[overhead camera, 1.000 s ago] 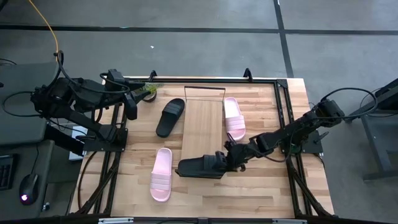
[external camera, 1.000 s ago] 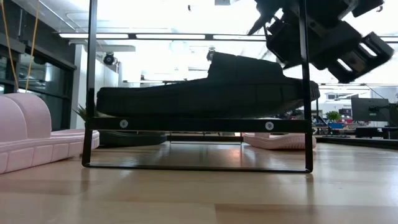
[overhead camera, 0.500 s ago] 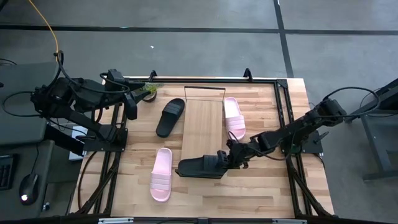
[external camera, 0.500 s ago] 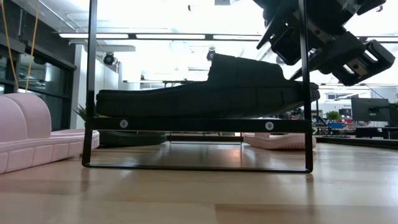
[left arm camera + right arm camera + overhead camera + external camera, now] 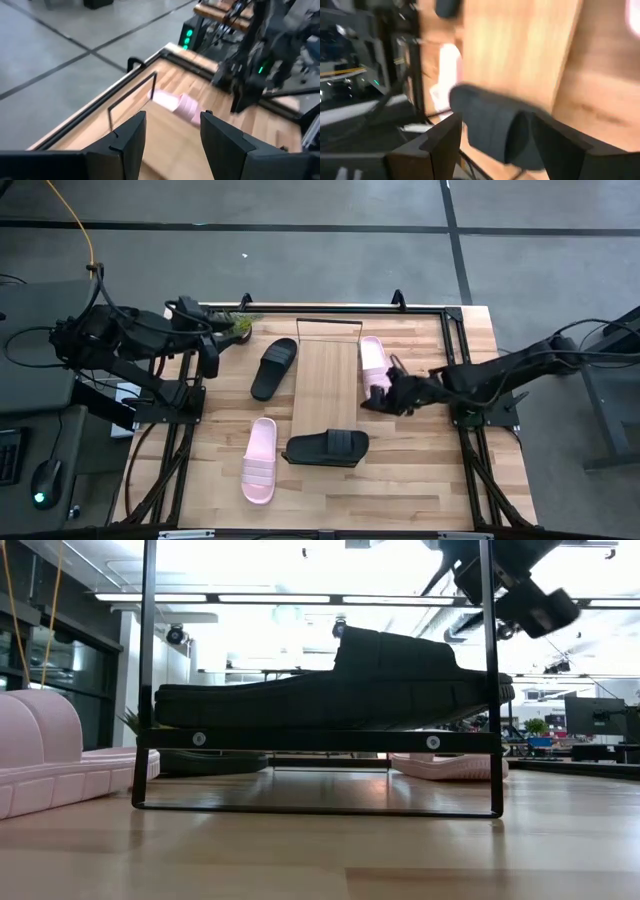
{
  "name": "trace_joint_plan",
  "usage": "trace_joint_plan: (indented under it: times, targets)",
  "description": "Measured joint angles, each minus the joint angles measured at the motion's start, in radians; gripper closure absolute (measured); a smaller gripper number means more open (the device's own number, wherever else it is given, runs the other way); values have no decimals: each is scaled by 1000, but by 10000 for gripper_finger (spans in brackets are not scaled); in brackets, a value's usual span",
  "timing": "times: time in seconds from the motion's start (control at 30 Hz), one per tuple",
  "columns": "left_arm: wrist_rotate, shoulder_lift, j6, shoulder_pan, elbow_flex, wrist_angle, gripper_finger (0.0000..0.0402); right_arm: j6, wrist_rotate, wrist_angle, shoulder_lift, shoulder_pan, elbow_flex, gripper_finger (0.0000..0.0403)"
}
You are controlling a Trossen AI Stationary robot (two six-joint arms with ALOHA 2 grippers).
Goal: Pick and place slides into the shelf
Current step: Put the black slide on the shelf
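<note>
Black slide (image 5: 327, 448) lies across the shelf (image 5: 325, 385) end; right end effector (image 5: 372, 401) hangs released above a pink slide (image 5: 375, 367), left end effector (image 5: 171, 131) released.

Right wrist view blurs the black slide (image 5: 495, 127) badly.

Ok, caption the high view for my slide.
One black slide lies across the shelf end; open right gripper hovers by a pink slide.

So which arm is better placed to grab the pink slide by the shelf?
Probably right. The right gripper hangs open at that pink slide beside the shelf; the left gripper waits at the table's far-left corner.
</note>
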Motion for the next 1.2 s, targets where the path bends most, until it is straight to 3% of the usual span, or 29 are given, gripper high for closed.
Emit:
trace_joint_plan:
  times: [0.3,0.57,0.8,1.2]
  targets:
    - [-1,0,-10,0,0,-166,229,-117,129,31,-74,-104,0,174]
    - [-2,11,-12,0,0,-275,229,-121,129,31,-78,-198,0,174]
    - [-47,54,-185,0,0,-286,229,-265,125,32,-78,-301,0,174]
    - [-94,135,-641,0,0,-287,229,-519,-145,123,-78,-494,0,174]
